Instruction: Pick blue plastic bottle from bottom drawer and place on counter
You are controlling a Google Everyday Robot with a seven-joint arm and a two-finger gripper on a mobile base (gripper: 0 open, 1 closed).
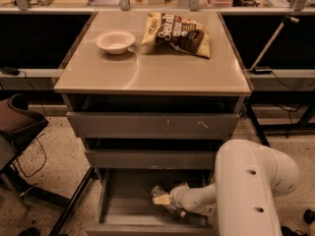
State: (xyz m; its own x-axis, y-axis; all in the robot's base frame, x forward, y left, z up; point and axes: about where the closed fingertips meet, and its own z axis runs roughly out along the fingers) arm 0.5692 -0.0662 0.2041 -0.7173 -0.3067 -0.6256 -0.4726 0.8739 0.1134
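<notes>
I have the claw low in the bottom drawer, touching the blue plastic bottle, which lies slanted back-left to front-right beneath it. Claw opening: I cannot tell.

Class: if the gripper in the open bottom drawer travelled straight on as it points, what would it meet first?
Probably the small clear crinkled plastic bottle, lying at the gripper's tip in the grey metal bottom drawer; depth is unclear.
</notes>
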